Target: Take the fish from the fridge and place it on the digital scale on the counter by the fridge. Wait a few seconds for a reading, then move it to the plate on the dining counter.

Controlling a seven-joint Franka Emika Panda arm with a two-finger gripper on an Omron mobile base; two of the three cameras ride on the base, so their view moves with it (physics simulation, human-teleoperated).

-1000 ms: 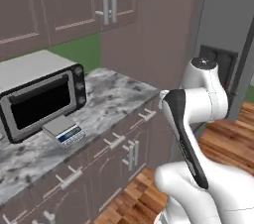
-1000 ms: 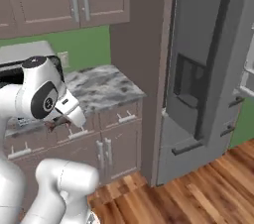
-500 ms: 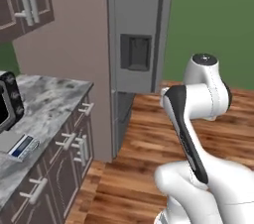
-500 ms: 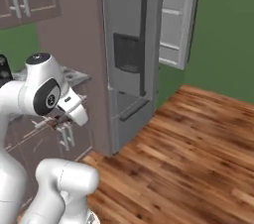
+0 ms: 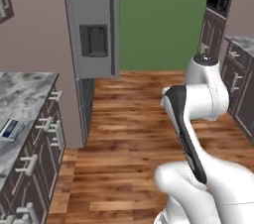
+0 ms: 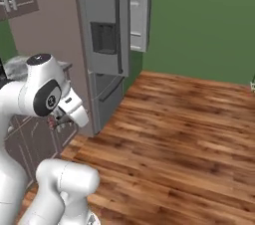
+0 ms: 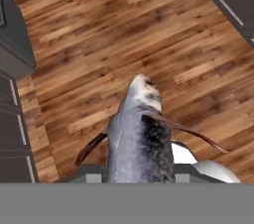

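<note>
Apparently mid-transit, w/ jaws clenched on the fish [image 7: 140, 139] held over wood floor [image 7: 149, 34], digital scale [image 5: 11, 129] on counter [image 5: 22, 86] beside fridge [image 5: 92, 25].

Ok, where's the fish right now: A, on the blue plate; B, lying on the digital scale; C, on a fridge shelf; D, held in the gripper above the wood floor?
D: in the hand view the fish juts from the shut gripper over the wood floor.

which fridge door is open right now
The far fridge door, the one with white shelves on its inside. The near door with the dispenser is open too.
</note>
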